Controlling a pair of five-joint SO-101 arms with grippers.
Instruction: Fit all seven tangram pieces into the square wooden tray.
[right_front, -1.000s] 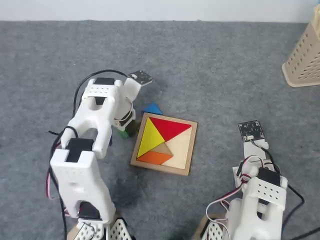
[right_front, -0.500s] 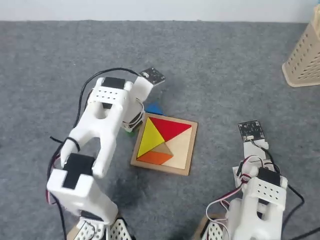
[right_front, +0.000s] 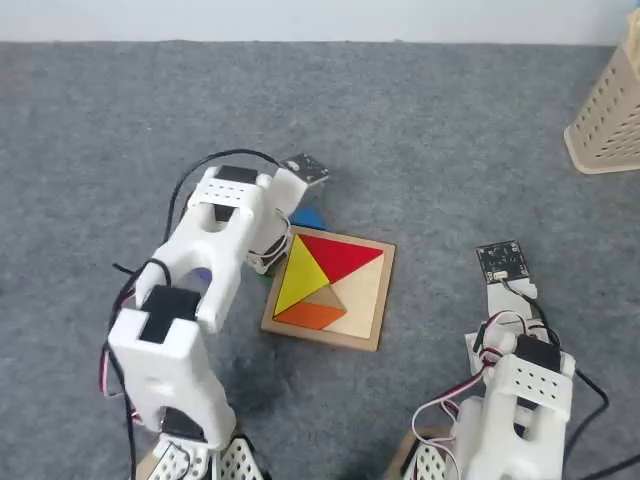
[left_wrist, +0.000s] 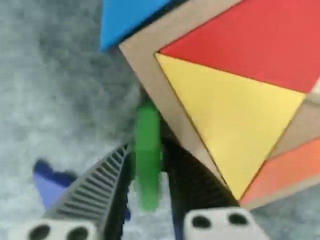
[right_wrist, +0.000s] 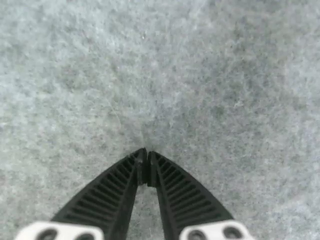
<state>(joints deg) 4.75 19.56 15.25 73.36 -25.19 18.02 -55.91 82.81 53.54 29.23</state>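
Standing edge-on, green piece lies lengthwise along left claw.

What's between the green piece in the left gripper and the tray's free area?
The green piece, clamped in the left gripper, sits just outside the wooden tray. The tray's raised rim and the seated yellow triangle lie between it and the unfilled side.

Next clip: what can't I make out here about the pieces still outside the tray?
The green piece: held edge-on in the left tool in the left wrist view, shape unreadable; the left arm covers it in the high view.
The blue piece: cut off by the left wrist view's edge; partly under the arm in the high view.
The purple piece: mostly behind one tool finger, left wrist view.
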